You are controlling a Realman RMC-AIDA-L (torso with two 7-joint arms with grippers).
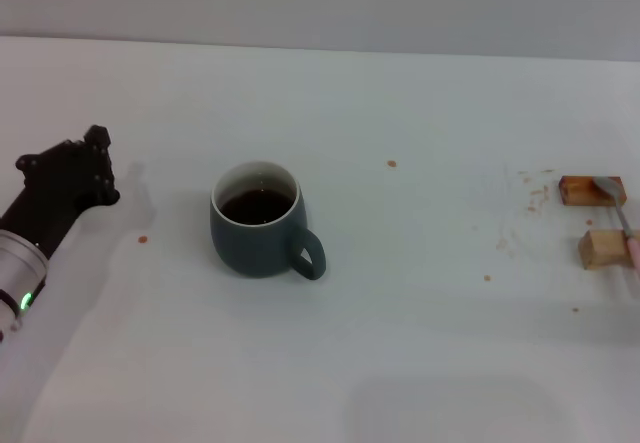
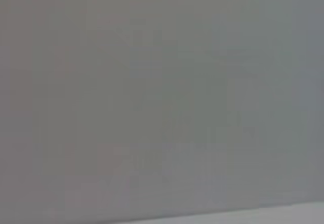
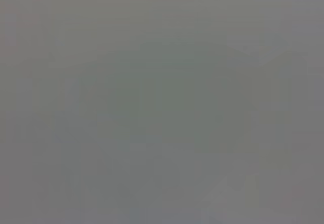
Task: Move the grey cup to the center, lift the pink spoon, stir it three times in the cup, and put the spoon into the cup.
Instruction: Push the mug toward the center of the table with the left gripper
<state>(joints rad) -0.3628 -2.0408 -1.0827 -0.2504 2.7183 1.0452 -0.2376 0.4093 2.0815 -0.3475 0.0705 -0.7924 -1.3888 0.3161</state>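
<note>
Cup (image 1: 259, 221) upright on desk (image 1: 420, 343), near middle, handle toward robot's right, liquid inside; ready for stirring. Spoon (image 1: 612, 195) well right of cup, propped across two wooden blocks (image 1: 592, 223), probably for easy pickup. Left gripper (image 1: 88, 171) left of cup, apart from it; opening: cannot tell. Wrist views: blank grey. Right gripper unseen.

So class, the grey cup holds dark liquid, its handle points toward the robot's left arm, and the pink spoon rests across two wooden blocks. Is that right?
Not quite. In the head view the grey cup has its handle on the side toward the pink spoon, away from the left pincer. The dark liquid and the spoon across the two wooden blocks are correct.
</note>
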